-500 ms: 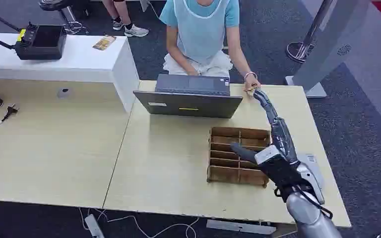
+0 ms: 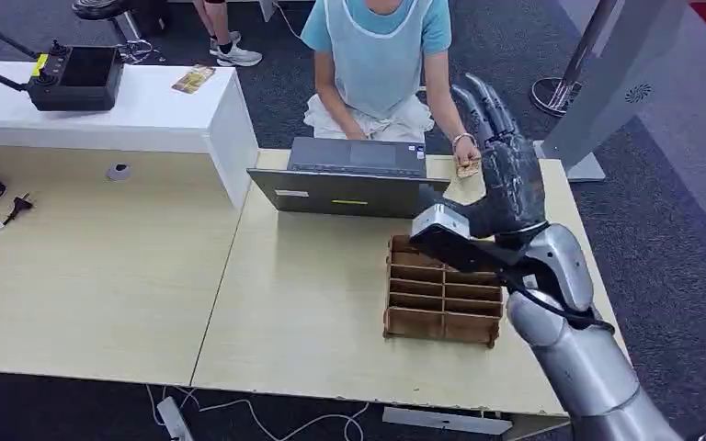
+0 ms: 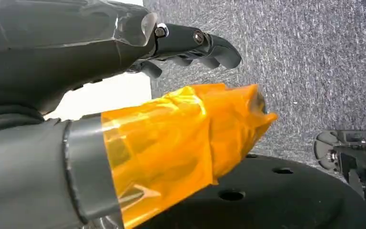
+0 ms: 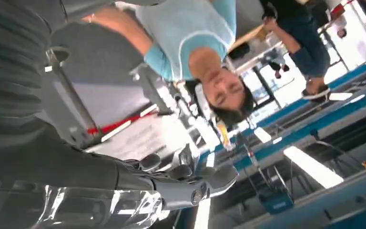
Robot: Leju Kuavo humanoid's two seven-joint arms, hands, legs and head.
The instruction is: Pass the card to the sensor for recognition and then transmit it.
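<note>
Above the bench (image 2: 313, 303), the right robot hand (image 2: 501, 179) is raised, fingers spread, holding nothing; a person's hand (image 2: 466, 156) holds the card (image 2: 467, 169).

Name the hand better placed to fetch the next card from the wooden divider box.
Right. The right hand is raised, empty, just above the wooden divider box; the left hand hangs near the floor.

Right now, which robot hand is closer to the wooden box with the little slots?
The right. The right hand is raised, fingers apart, just above and behind the wooden box on the table. The left hand hangs down by the carpeted floor.
</note>
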